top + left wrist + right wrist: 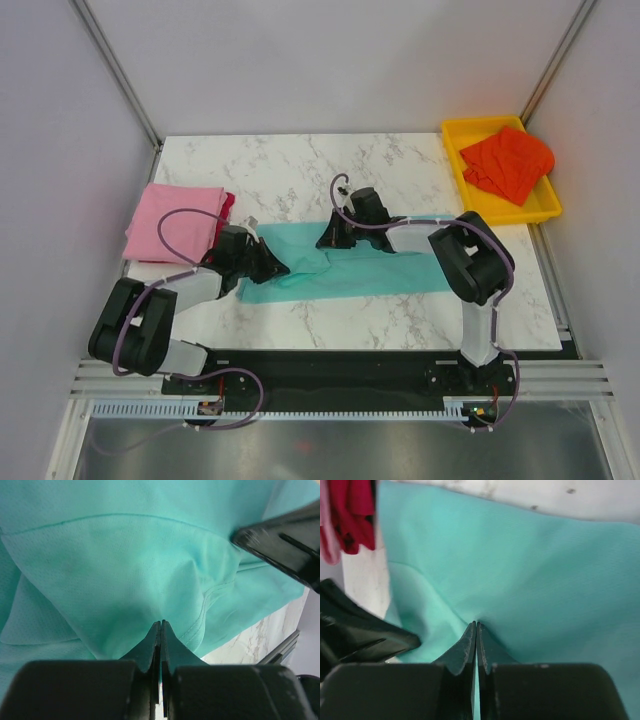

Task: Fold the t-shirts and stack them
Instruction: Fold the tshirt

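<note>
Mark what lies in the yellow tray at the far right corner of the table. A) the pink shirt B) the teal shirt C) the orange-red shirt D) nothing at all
C: the orange-red shirt lies crumpled inside the yellow tray, while the teal shirt is spread on the table between the arms and the pink shirt sits at the left edge.
</note>
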Available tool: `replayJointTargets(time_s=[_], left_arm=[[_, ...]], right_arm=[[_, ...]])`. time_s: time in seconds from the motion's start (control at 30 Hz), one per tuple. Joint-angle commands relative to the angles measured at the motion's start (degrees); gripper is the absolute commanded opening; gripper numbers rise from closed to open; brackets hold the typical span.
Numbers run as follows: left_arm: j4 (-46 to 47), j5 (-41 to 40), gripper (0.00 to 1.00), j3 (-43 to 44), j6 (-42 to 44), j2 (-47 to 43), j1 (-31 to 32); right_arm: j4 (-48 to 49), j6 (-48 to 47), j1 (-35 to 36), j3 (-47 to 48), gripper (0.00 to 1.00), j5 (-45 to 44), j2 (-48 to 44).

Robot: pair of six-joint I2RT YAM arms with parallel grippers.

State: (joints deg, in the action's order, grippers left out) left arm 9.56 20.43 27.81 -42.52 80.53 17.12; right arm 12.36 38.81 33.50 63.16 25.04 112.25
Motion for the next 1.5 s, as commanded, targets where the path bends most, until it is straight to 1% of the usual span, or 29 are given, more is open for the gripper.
replayJointTargets(time_s=[0.0, 0.13, 0.3, 0.37, 0.4, 0.47, 0.5, 0.53, 0.57, 0.6, 0.63, 0.7, 0.77, 0.8, 0.83, 0.87, 0.93, 1.0, 1.03, 1.1, 1.13, 1.17, 1.3, 1.33, 1.4, 1.47], left_arm=[[1.69, 3.04, 0.02, -1.26, 2.0, -1.07, 0.37], [0.55, 3.74, 0.02, -3.72, 2.09, -3.27, 0.37], [-1.64, 3.49, 0.02, -3.21, 3.06, -5.2, 0.28], [-2.09, 3.04, 0.02, -2.94, 3.23, -6.96, 0.28], [-2.61, 2.52, 0.02, -3.11, 3.58, -9.49, 0.28], [-3.58, 1.29, 0.02, -3.38, 3.94, -12.49, 0.28], [-5.41, -0.63, 0.03, -3.29, 4.11, -13.81, 0.28], [-6.3, -1.61, 0.05, -3.38, 4.03, -16.61, 0.28], [-7.18, -2.49, 0.12, -3.38, 3.77, -17.94, 0.28], [-7.97, -3.8, 0.16, -3.21, 2.98, -19.0, 0.28], [-11.29, -4.51, 0.25, -3.03, 2.54, -21.36, 0.28], [-14.03, -7.05, 0.32, -3.64, -0.69, -23.92, 0.28], [-18.16, -9.34, 0.38, -4.52, -4.22, -27.6, 0.36], [-20.0, -11.61, 0.39, -4.78, -8.32, -28.4, 0.37], [-24.37, -12.68, 0.4, -4.96, -10.28, -29.11, 0.37], [-26.24, -14.17, 0.42, -4.87, -13.78, -30.07, 0.37], [-31.59, -15.23, 0.43, -5.22, -16.7, -30.35, 0.45], [-34.94, -17.08, 0.43, -5.49, -20.38, -30.35, 0.45], [-35.92, -17.35, 0.43, -5.58, -20.49, -30.43, 0.45], [-36.46, -17.09, 0.48, -6.1, -19.71, -31.13, 0.45], [-36.72, -17.09, 0.55, -6.28, -19.53, -31.57, 0.45], [-37.42, -16.82, 0.58, -6.54, -19.62, -32.27, 0.45], [-38.13, -17.26, 0.59, -9.61, -22.77, -36.84, 0.45], [-38.13, -17.52, 0.61, -9.97, -23.74, -39.2, 0.45], [-38.82, -18.66, 0.64, -10.84, -26.63, -41.24, 0.45], [-38.83, -19.98, 0.71, -11.37, -29.53, -43.08, 0.45]], right_arm=[[-1.9, 0.48, -0.36, 2.94, 0.06, 0.98, 5.17], [-2.43, 0.13, -0.45, 2.58, 0.05, -0.86, 6.76], [-2.52, -0.57, -1.06, 1.89, 0.05, -2.01, 4.75], [-2.08, -0.92, -1.24, 1.19, 0.08, -2.1, 3.51], [-1.99, -1.19, -1.15, 1.01, 0.09, -2.1, 2.29], [-1.2, -1.54, -1.15, 0.04, 0.16, -2.01, 0.96], [-0.94, -1.72, -1.24, -0.4, 0.2, -2.01, -0.7], [-0.93, -2.15, -1.15, -0.58, 0.29, -2.18, -1.58], [-1.11, -2.59, -1.15, -1.1, 0.33, -2.45, -2.46], [-1.28, -3.29, -1.15, -1.45, 0.37, -3.58, -4.73], [-1.63, -3.91, -1.15, -2.15, 0.41, -4.46, -5.97], [-4.0, -4.88, -1.24, -2.68, 0.43, -6.57, -9.22], [-6.72, -6.11, -1.15, -3.74, 0.46, -10.96, -11.42], [-7.17, -6.37, -1.15, -4.26, 0.48, -12.28, -13.52], [-8.13, -6.98, -1.24, -5.23, 0.48, -15.16, -14.5], [-8.4, -7.08, -1.15, -5.76, 0.48, -16.32, -16.34], [-8.67, -7.52, -1.24, -7.16, 0.49, -18.61, -17.85], [-8.67, -7.78, -1.15, -7.61, 0.5, -18.8, -19.08], [-8.49, -7.96, -1.06, -7.87, 0.5, -18.62, -19.26], [-8.41, -7.96, -1.06, -8.05, 0.5, -18.36, -19.08], [-8.58, -7.96, -1.06, -7.96, 0.5, -18.36, -18.91], [-8.84, -8.13, -1.06, -7.79, 0.51, -18.88, -18.65], [-10.34, -8.22, -1.06, -7.35, 0.51, -21.08, -18.29], [-10.34, -8.22, -1.06, -7.35, 0.51, -21.08, -18.38], [-10.25, -8.05, -0.98, -7.52, 0.51, -20.99, -18.55], [-10.25, -8.04, -0.98, -7.7, 0.51, -21.08, -18.82]])
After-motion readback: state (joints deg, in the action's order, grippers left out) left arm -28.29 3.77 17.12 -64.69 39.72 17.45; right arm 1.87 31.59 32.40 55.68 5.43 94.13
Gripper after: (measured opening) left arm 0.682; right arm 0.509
